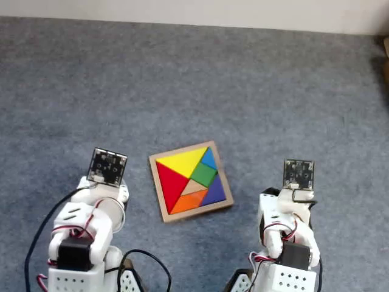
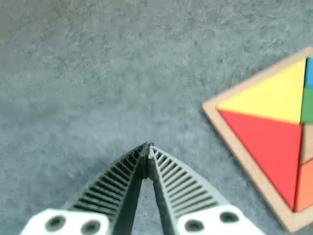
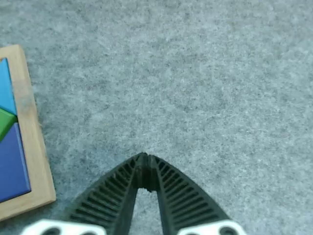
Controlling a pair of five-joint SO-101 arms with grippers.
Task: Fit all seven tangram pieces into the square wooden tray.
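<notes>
Grey, felt-like carpet (image 1: 182, 79) covers the table. Square wooden tray (image 1: 198, 214) sits between the two sets of jaws, apart from both, rotated slightly. It looks full: yellow triangle (image 1: 180, 163), red triangle (image 1: 170, 184), green square (image 1: 203, 175), orange piece (image 1: 186, 201) and the rest lie flush. Left gripper (image 2: 147, 147) is clenched on nothing, with the tray off to its right. Right gripper (image 3: 145, 156) is likewise clenched and empty, with the tray edge to its left. The task appears complete. Risk: either arm sweeping inward could clip the rim, shifting the tray and popping pieces loose.

Soft, even light lies over my desk (image 1: 182, 79), bright and matte with little glare. A thin shadow hugs the tray (image 1: 156, 185) along its near side, and the desk's far right corner dims.
</notes>
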